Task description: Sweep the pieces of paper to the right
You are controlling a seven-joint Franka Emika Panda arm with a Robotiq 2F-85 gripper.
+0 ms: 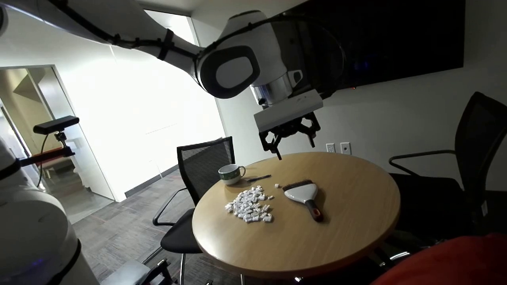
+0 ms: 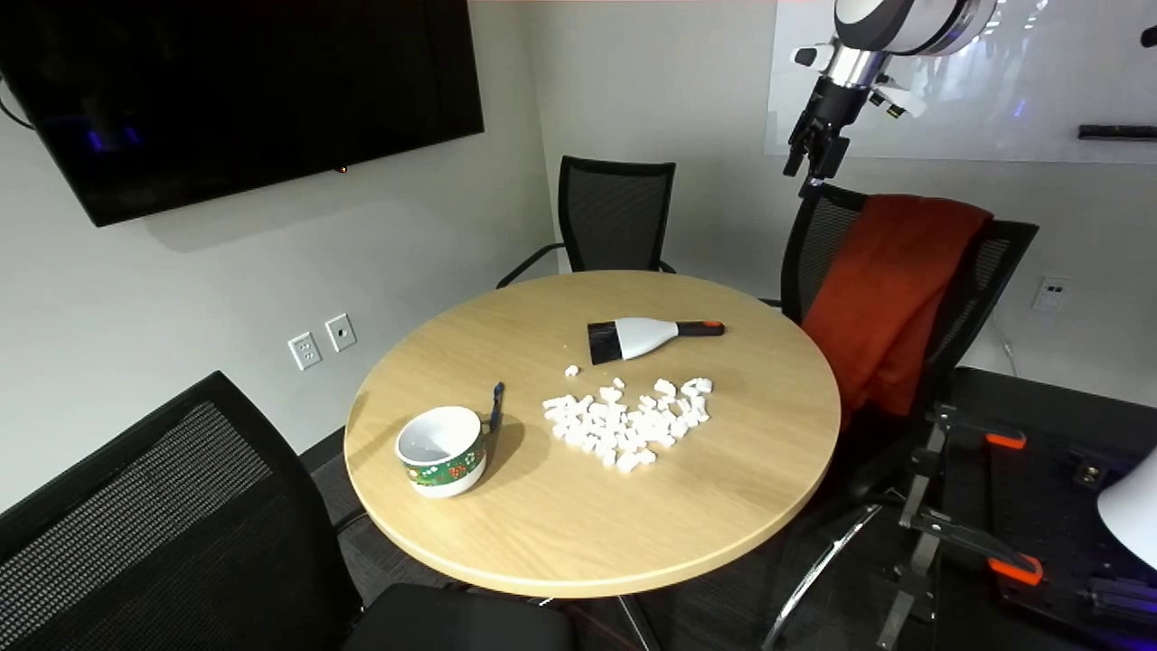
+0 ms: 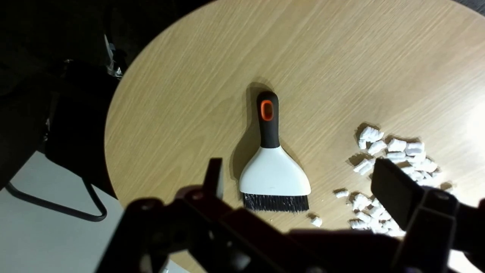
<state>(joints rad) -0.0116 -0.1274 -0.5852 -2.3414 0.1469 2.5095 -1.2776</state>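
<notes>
The pieces of paper are a loose cluster of small white bits on the round wooden table, in both exterior views (image 1: 247, 204) (image 2: 624, 423) and at the right of the wrist view (image 3: 396, 145). A few single bits lie apart, nearer the brush. The white-and-black brush (image 1: 301, 193) (image 2: 646, 334) lies flat beside the cluster; in the wrist view the brush (image 3: 274, 172) has its dark handle pointing up and bristles down. My gripper (image 1: 296, 152) (image 2: 807, 176) (image 3: 301, 167) is open and empty, high above the table. A gripper finger hides part of the paper in the wrist view.
A green-and-white mug (image 1: 230, 174) (image 2: 443, 461) and a dark pen (image 1: 259, 178) (image 2: 496, 407) stand and lie near the paper on the table (image 1: 336, 241) (image 2: 542, 533). Chairs (image 1: 206, 166) (image 2: 615, 217) surround it, one draped with a red cloth (image 2: 904, 289).
</notes>
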